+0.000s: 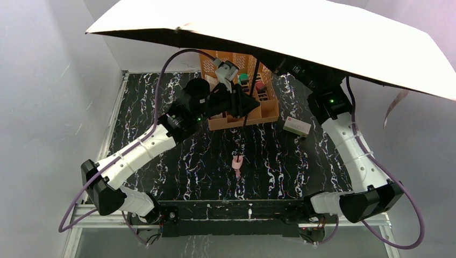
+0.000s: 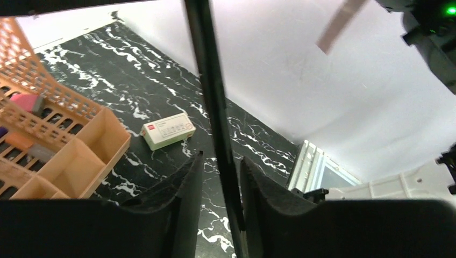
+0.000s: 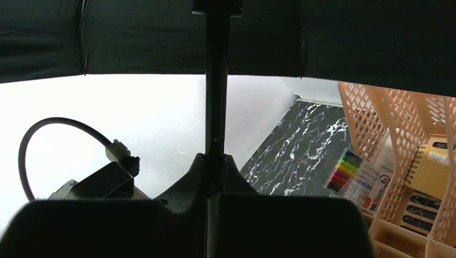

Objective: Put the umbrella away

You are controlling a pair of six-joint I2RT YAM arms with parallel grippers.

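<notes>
The umbrella (image 1: 279, 43) stands open, its pale canopy covering the back of the table. Its thin dark shaft (image 1: 248, 97) runs down to a pink handle (image 1: 237, 161) hanging over the marble top. My left gripper (image 1: 244, 105) is at mid-shaft. In the left wrist view the shaft (image 2: 212, 97) passes between its open fingers (image 2: 221, 172), close to the right one, with a gap to the left one. In the right wrist view my right gripper (image 3: 216, 161) is shut on the shaft (image 3: 216, 80) just under the black underside (image 3: 349, 37). The canopy hides it from above.
An orange desk organiser (image 1: 253, 110) with small items stands behind the shaft, and a white box (image 1: 297, 126) lies to its right. A marker set (image 3: 344, 170) leans in the organiser. The pink strap (image 1: 395, 105) dangles off the canopy's right edge.
</notes>
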